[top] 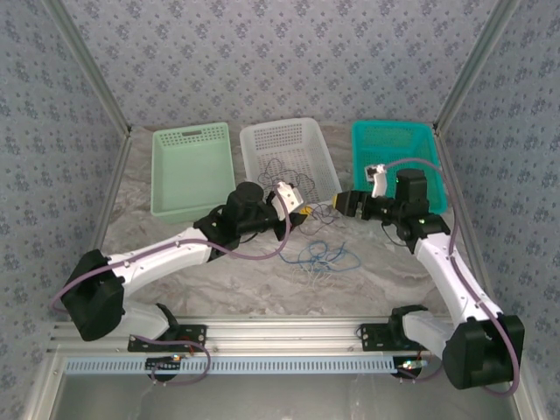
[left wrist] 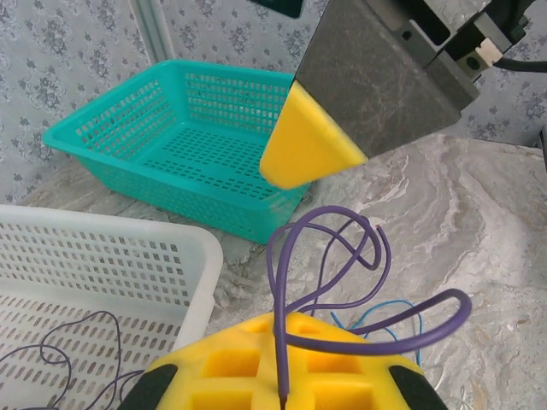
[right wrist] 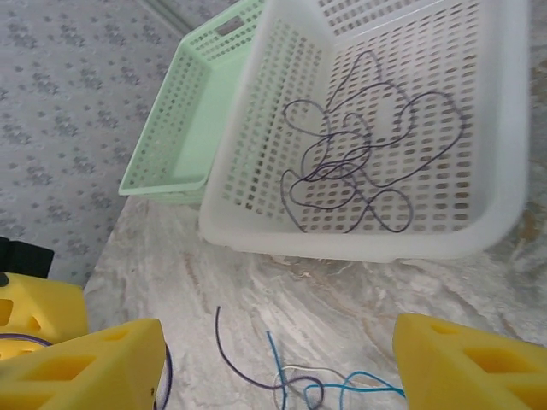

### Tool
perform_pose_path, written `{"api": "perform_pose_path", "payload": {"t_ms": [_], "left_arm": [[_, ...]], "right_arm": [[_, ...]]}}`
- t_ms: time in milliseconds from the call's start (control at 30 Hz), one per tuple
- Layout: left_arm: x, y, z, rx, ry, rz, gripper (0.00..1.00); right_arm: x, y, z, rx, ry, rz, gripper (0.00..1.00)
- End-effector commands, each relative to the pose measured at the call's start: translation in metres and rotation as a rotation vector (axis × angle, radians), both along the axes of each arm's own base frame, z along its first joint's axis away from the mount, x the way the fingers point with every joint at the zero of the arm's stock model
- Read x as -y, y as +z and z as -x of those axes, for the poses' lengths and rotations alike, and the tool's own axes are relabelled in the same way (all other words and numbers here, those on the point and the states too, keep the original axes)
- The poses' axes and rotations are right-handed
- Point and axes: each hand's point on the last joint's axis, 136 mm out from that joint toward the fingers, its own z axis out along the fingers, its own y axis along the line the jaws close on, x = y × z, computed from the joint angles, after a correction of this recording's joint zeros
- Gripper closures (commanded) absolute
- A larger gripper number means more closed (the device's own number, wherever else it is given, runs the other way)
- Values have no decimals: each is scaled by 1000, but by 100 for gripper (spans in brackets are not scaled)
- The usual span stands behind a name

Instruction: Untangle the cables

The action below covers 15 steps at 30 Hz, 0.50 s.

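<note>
left gripper (left wrist: 282, 389) clamped on a purple cable (left wrist: 273, 290). right gripper (right wrist: 278, 359) wide open, empty, near the white basket (right wrist: 342, 243).

No text, label, brand, number or sign is legible on the white basket (top: 284, 123), on the green basket (top: 188, 133) and teal basket (top: 394, 125) beside it, or on the floral walls (top: 280, 52).

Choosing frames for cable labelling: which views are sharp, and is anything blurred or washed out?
Top external: even soft light, no glare, but the cables look tiny and faint. Left wrist: the purple cable is crisp, the yellow pad below it softer. Right wrist: white basket sharp, the near yellow fingertips soft.
</note>
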Motion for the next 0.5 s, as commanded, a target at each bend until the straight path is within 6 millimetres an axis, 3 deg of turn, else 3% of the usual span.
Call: {"api": "perform_pose_path", "payload": {"t_ms": [0, 467], "left_arm": [[0, 16, 9, 41, -35, 22, 100], [1, 21, 10, 74, -42, 5, 100]], "right_arm": [[-17, 14, 8, 9, 104, -32, 27], [-40, -6, 29, -66, 255, -15, 38]]}}
